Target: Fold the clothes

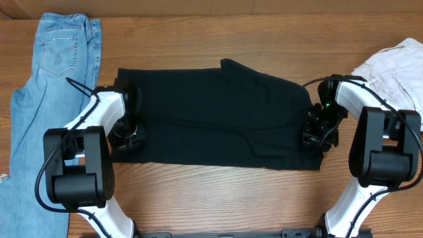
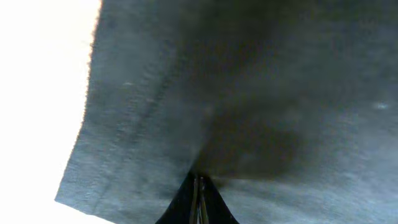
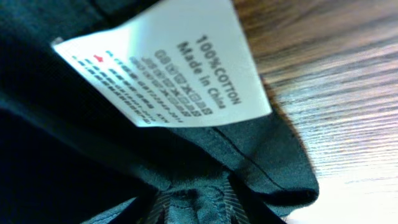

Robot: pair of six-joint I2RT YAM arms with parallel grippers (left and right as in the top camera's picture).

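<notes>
The black garment [image 1: 218, 116] lies folded flat across the middle of the wooden table. My left gripper [image 1: 129, 135] is at its left edge, shut on the black fabric [image 2: 236, 106], which fills the left wrist view. My right gripper [image 1: 316, 139] is at its right edge, part open at a bunched fold of the same fabric [image 3: 205, 199]. The white care tag [image 3: 165, 65] shows just above the right fingers.
Light blue jeans [image 1: 46, 86] lie along the left side of the table. A pale beige-white garment [image 1: 396, 66] sits at the back right. Bare wood [image 1: 231, 198] runs along the front edge.
</notes>
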